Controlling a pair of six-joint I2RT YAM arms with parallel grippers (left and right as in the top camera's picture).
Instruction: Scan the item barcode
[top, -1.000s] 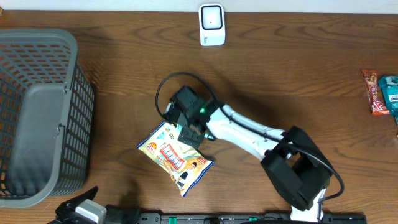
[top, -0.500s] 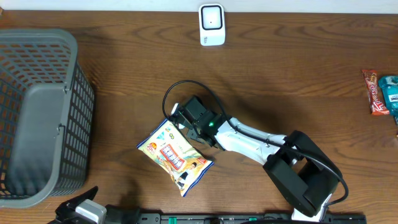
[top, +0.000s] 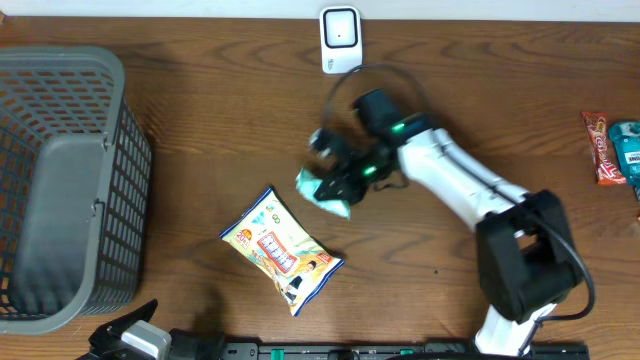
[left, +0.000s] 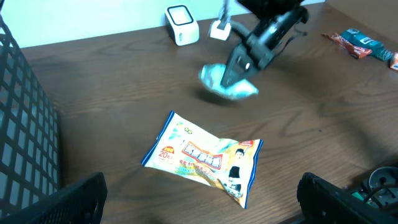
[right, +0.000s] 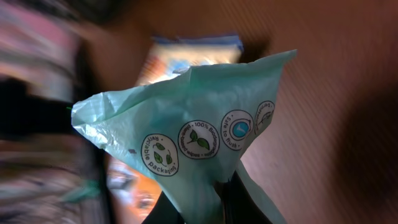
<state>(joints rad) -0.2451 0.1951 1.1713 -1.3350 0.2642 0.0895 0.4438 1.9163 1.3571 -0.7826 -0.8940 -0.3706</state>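
**TEAL POUCH: HELD BY R GRIPPER, NEAR SCANNER**

Ref. landmark: scanner (top: 340, 40), white, upright at far table edge, approx. centre.

1. Teal-green pouch (top: 320, 188) – task item. On the robot's side of scanner, near it, slightly left. Pinched by one edge and hangs crumpled. Looks clear of the tabletop, w/ shadow beneath in left wrist view. Round leaf/eco print marks show in right wrist view. Barcode: cannot tell.
2. R gripper (top: 340, 185) – fingers clamped tight on pouch edge. Arm stretched diag. toward scanner.
3. L gripper (left: 202, 186) – fingers spread as wide as they go, nothing between them. Far from scanner, at near-left table edge.
4. Snack bag (top: 282, 250) – yellow/blue, flat on table, print side up. Farther from scanner than the pouch, to the robot's side & left. Not touching the pouch.
5. Mesh basket (top: 60, 190) – grey, well left of scanner, at table's left end.
6. Red-brown bar (top: 600, 147) & teal pack (top: 626, 145) – well right of scanner, side by side at right edge.
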